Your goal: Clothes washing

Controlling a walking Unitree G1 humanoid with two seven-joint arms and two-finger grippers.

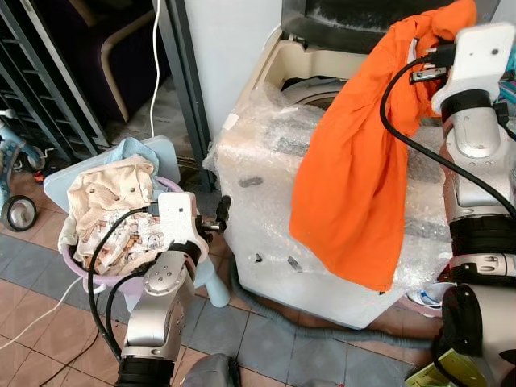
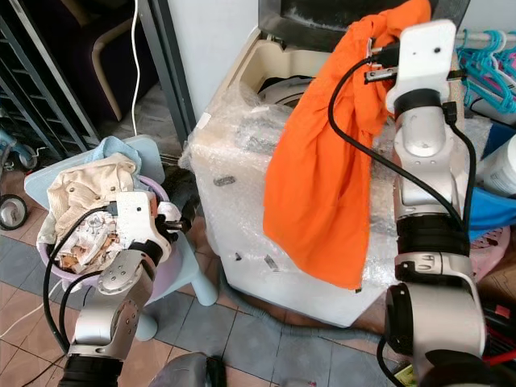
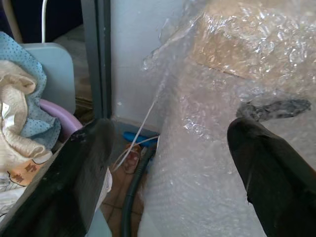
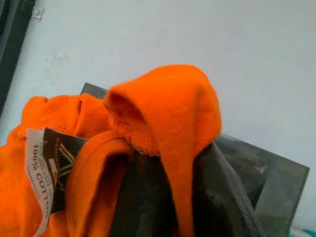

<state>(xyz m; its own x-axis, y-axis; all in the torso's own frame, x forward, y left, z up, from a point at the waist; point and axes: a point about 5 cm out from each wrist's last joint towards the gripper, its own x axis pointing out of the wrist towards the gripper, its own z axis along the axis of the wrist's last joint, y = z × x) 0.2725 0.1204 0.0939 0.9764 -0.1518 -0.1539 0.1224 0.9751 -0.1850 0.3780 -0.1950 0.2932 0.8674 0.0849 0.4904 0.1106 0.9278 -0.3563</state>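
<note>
An orange garment (image 1: 355, 177) hangs from my right gripper (image 4: 163, 197), which is shut on its collar high above the washing machine (image 1: 266, 201). The cloth drapes down over the machine's bubble-wrapped front. The machine's top opening (image 1: 310, 89) lies behind the garment, lid raised. My left gripper (image 3: 168, 163) is open, low beside the machine's left corner, with nothing between its fingers (image 3: 269, 173). A lilac laundry basket (image 1: 121, 282) holding cream and patterned clothes (image 1: 109, 205) sits just left of that arm.
The basket rests on a pale blue stool (image 1: 165, 153). A dark door frame post (image 1: 181, 81) stands between basket and machine. A grey drain hose (image 1: 322, 334) runs along the tiled floor. Blue hangers (image 2: 488, 56) and a pink basket (image 2: 500, 246) are at the right.
</note>
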